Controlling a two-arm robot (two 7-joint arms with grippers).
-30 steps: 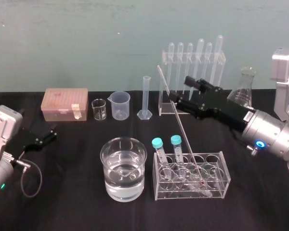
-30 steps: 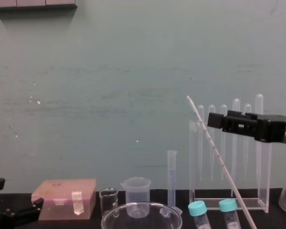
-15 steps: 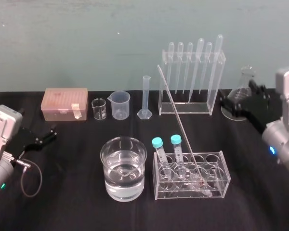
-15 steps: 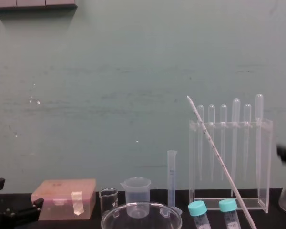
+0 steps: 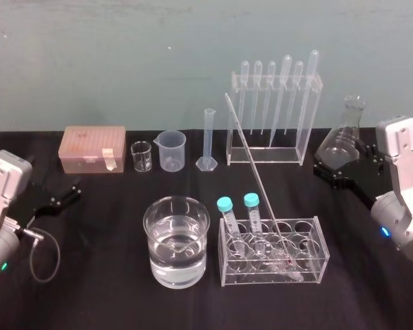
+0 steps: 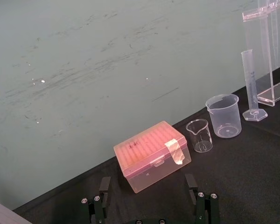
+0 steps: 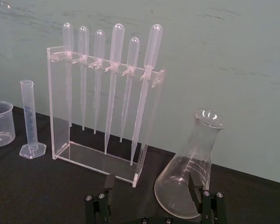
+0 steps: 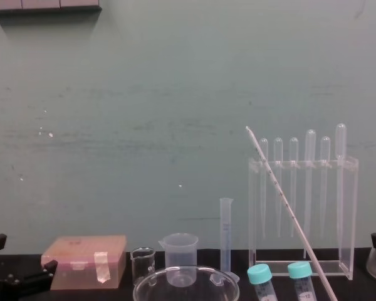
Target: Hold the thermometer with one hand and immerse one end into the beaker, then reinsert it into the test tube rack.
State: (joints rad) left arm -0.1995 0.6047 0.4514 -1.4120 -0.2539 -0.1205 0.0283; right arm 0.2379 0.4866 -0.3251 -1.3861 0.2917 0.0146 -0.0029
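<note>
head: thermometer [image 5: 258, 179] stands tilted, red tip down in the low test tube rack [image 5: 315, 227], just right of the water beaker [image 5: 177, 240]; dip either not begun or already finished, cannot judge | left wrist: left gripper [image 6: 151, 205] spread, empty, parked | right wrist: right gripper [image 7: 151, 207] spread, empty, near conical flask [image 7: 191, 182] | chest: thermometer thin clear rod, dark scale marks

The beaker [image 5: 176, 240] stands in front; the test tube rack [image 5: 316, 265] is just right of it, the thermometer [image 5: 251, 165] leaning in it; behind, left to right: box [image 5: 94, 148], small beaker [image 5: 142, 157], jug [image 5: 172, 150], measuring cylinder [image 5: 208, 141], pipette stand [image 5: 308, 117], flask [image 5: 341, 137].
</note>
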